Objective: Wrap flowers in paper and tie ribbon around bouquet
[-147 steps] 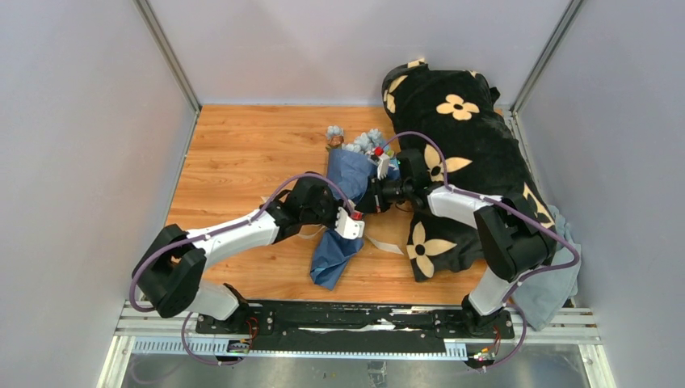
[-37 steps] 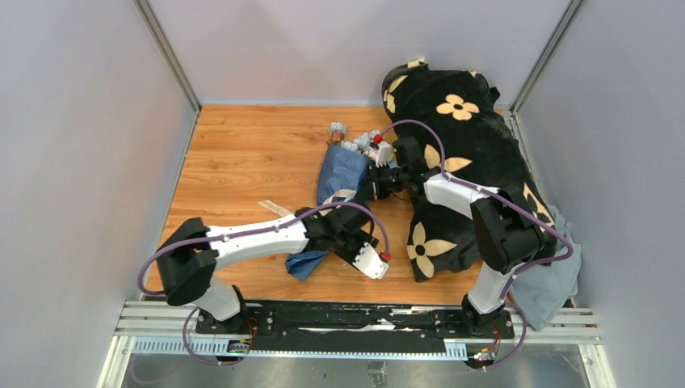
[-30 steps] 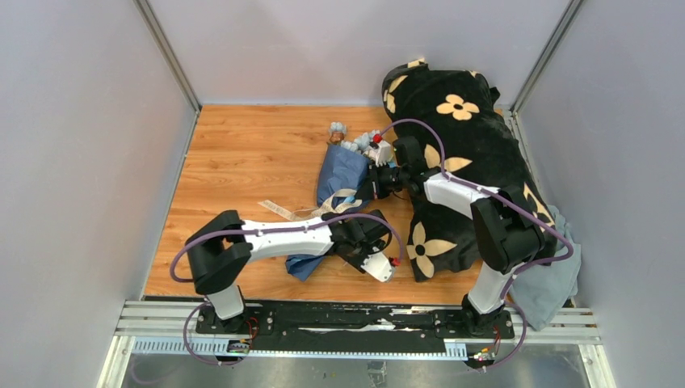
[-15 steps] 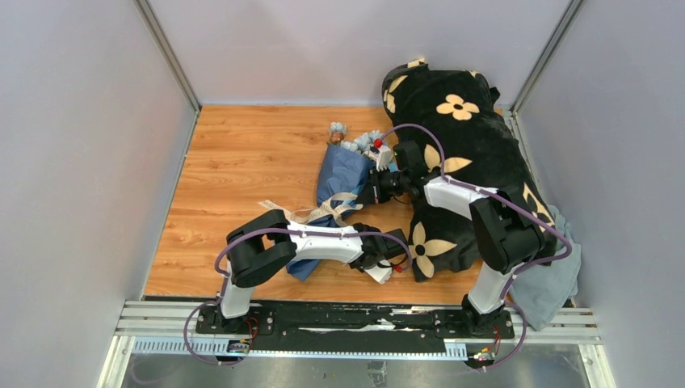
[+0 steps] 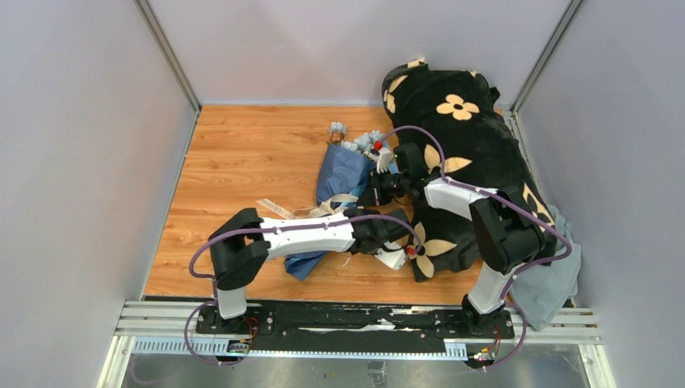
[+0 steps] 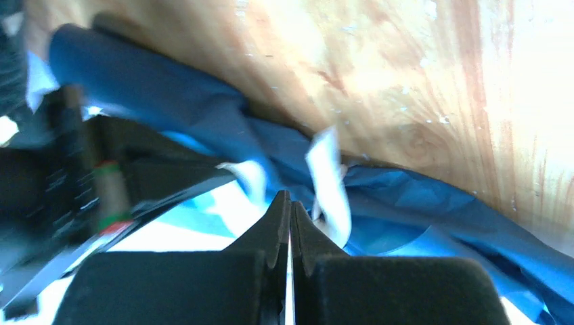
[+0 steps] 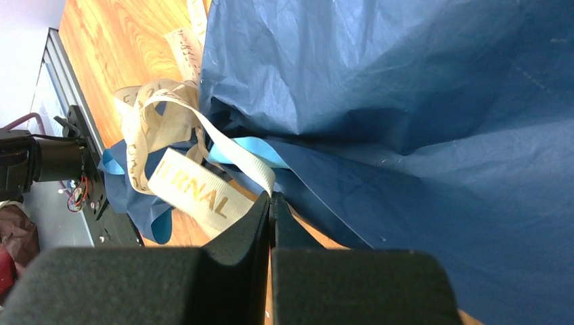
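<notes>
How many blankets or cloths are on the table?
2: the black flowered blanket along the right side, and a grey-blue cloth at the near right corner. Others may be hidden beneath.

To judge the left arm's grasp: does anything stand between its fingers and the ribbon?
Nothing visible does. The ribbon lies just beside the tips of the shut left fingers, on the navy paper; whether it is pinched is unclear.
</notes>
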`<action>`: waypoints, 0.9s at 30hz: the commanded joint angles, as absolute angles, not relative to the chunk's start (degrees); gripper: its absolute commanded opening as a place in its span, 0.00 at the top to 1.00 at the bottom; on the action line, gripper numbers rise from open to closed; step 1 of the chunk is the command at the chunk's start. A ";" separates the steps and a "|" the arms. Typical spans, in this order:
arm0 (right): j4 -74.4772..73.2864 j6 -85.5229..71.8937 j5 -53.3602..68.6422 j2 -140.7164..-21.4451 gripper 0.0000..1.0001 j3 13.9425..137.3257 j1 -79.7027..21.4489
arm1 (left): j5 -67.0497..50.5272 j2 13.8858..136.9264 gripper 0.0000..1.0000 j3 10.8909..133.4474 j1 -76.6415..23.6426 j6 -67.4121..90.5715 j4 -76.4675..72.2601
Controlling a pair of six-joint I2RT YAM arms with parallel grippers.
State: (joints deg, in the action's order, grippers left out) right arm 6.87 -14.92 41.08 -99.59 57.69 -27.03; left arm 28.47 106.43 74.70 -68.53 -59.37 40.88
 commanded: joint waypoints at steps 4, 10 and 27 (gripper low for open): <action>6.06 -13.40 41.51 -98.26 1.00 55.94 -27.61 | 10.81 99.96 1.00 85.89 -63.96 -47.29 54.17; 6.05 -13.86 42.38 -98.50 1.00 55.44 -27.69 | 5.02 90.66 1.00 77.44 -59.02 -53.84 55.31; 7.56 -14.53 43.04 -98.89 1.00 55.89 -27.95 | 30.64 111.86 0.32 77.61 -72.14 -55.12 49.71</action>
State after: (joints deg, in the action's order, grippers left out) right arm 6.96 -15.00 42.06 -99.59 56.34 -27.05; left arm 22.17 110.72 75.96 -70.57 -55.48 48.73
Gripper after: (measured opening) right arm 0.008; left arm 0.661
